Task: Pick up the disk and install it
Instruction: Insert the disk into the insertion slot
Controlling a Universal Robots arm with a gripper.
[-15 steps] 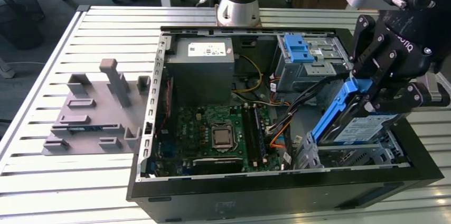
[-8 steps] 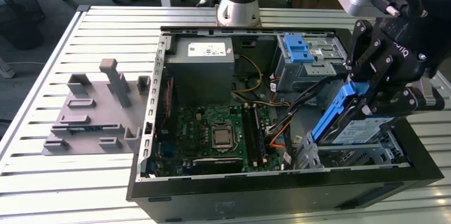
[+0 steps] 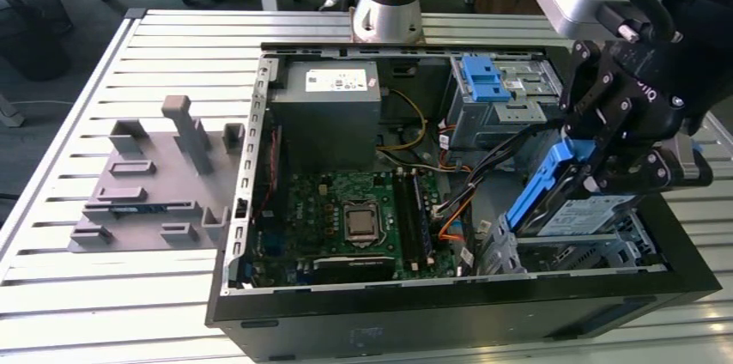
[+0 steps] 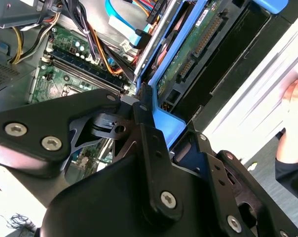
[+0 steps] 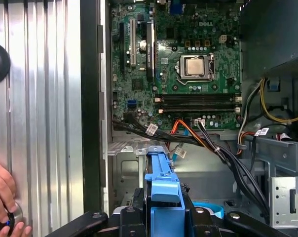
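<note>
Disk [image 3: 582, 214] hangs tilted, clamped in the pincer [image 3: 598, 177] over the open case [image 3: 458, 323].

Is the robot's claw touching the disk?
Touching. In the exterior view the gripper clamps the disk by its blue frame, with no gap showing.

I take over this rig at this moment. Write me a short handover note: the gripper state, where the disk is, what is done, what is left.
Gripper: shut on the disk, gripping its blue frame.
Disk: off the table, tilted, over the metal bay at the exterior view's right side of the open computer case.
Done: the pickup.
Left: the disk is not yet seated in the bay.
Caution: a person's hand is on the table beside the case.
</note>
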